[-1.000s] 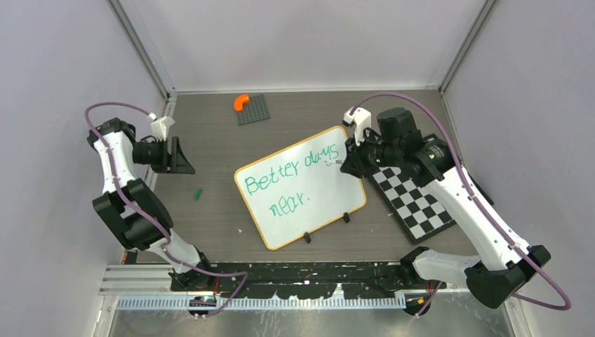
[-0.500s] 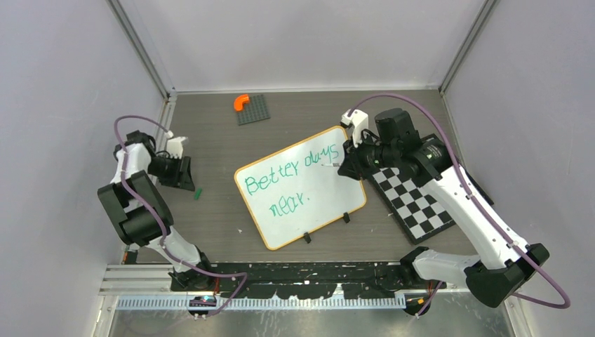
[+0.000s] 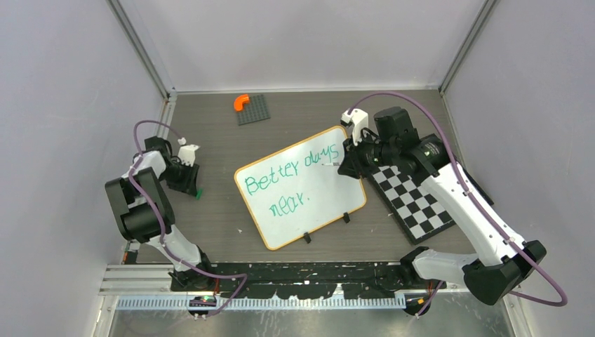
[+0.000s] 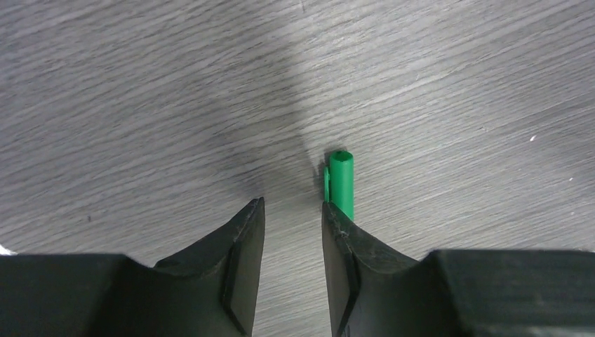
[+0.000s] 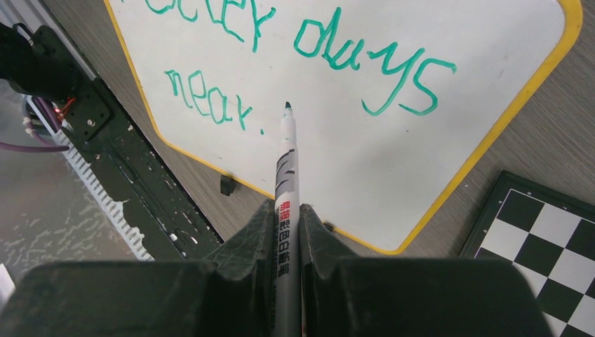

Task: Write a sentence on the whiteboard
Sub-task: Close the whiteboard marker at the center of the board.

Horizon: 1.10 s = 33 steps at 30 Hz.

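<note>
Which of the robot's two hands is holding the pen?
The right hand, clamped on the pen over the whiteboard. The left hand holds nothing; a green cap lies beside it.

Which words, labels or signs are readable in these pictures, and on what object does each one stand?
"Better days near." is green handwriting, in two lines, on the whiteboard.
The print on the barrel of the marker is too small and blurred to read.
The checkerboard has squares only and no text.
</note>
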Tool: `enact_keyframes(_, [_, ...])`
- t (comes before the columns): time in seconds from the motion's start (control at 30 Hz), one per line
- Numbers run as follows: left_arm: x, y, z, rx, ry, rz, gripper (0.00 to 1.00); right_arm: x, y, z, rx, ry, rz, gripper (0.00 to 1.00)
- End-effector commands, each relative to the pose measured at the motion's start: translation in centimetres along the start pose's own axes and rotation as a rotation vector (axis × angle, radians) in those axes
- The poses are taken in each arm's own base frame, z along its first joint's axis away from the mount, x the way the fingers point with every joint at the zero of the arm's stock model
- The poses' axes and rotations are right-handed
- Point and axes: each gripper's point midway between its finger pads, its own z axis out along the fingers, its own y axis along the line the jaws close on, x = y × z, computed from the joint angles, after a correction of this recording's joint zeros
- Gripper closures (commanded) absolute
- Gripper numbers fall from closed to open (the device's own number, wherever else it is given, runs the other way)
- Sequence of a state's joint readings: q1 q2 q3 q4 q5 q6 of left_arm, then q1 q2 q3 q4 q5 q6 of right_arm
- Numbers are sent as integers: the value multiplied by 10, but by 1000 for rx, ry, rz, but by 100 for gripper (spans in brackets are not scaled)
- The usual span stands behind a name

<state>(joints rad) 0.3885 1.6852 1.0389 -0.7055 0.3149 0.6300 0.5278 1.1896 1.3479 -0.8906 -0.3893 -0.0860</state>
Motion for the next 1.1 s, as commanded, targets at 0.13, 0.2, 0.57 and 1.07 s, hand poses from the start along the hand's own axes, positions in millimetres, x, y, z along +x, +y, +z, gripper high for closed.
enact_keyframes(0.13, [-4,-3,7,16,-21,3,64,-11,1,0,-13,-37,4,100])
enact_keyframes(0.2, [-8,-3,4,18,-31,-2,65,-10,0,0,-12,-36,6,100])
enact_keyframes(0.57, [-18,-29,-30,28,-103,-38,61,-10,0,1,-11,-34,6,100])
enact_keyframes(1.07, [12,-25,10,-73,-9,13,60,-9,0,1,-13,-32,9,100])
